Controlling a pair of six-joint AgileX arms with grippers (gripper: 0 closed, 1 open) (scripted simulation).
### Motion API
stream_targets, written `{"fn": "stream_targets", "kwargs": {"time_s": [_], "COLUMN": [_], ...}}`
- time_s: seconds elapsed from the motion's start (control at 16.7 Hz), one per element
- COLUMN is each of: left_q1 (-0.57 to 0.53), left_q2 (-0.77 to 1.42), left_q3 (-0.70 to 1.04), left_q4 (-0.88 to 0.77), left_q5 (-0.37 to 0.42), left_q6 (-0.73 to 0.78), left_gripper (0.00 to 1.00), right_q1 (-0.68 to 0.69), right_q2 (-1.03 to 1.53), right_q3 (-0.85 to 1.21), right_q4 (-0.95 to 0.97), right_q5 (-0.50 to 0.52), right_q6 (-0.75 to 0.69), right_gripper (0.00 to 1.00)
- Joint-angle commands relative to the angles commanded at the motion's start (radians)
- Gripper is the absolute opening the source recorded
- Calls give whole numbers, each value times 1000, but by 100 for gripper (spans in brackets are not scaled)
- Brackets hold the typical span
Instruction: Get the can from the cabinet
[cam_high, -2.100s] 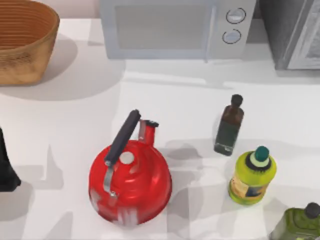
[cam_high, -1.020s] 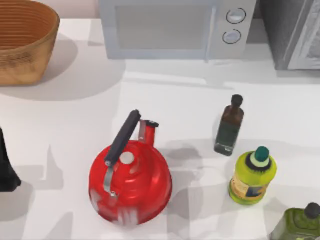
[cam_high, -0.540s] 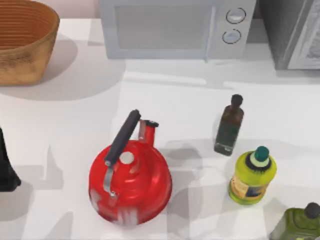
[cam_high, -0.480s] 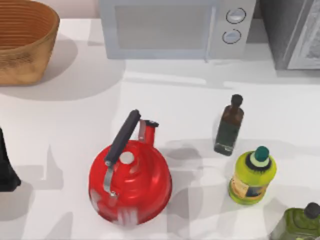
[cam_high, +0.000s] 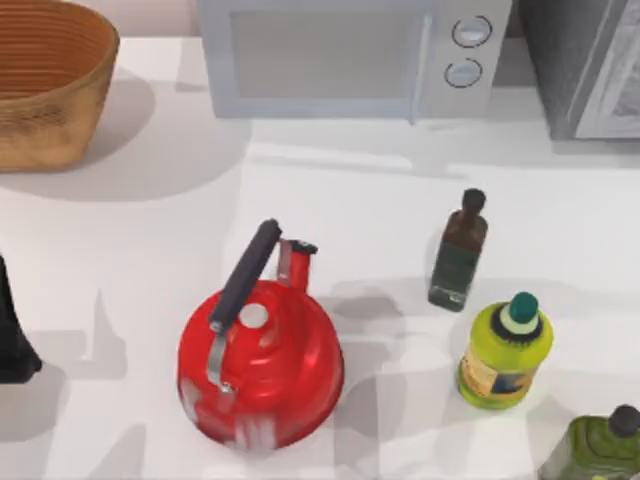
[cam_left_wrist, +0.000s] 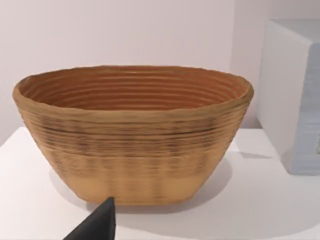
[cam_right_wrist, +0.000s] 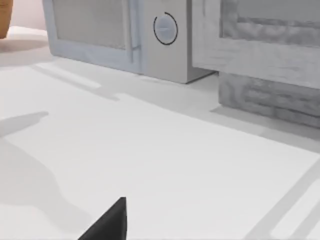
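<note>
Left end effector (cam_left_wrist: 97, 225): one dark fingertip shows in our left wrist view; we cannot tell its opening. The woven basket (cam_left_wrist: 134, 132) stands just ahead of it on the white bench (cam_left_wrist: 260, 200).
Right end effector (cam_right_wrist: 110, 222): one dark tip over bare bench, opening unclear. Ahead stand the microwave (cam_right_wrist: 120, 35) and the grey cabinet (cam_right_wrist: 270, 55).
Bench middle: red kettle (cam_high: 260, 360), dark bottle (cam_high: 458, 250), yellow-green bottle (cam_high: 505, 350).
Cut off: green bottle (cam_high: 600, 445) at the edge.
Can: we cannot make it out; the cabinet's inside is hidden.

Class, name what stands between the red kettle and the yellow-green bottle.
Nothing: in the top view, bare shadowed table separates the red kettle from the yellow-green bottle.
</note>
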Motion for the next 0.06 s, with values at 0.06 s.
{"fn": "stream_targets", "kwargs": {"time_s": [0.06], "left_q1": [0], "left_q2": [0], "left_q3": [0], "left_q4": [0], "left_q5": [0], "left_q6": [0], "left_gripper": [100], "right_q1": [0], "right_q2": [0], "right_q3": [0], "right_q4": [0], "right_q5": [0], "right_q6": [0], "right_gripper": [100]}}
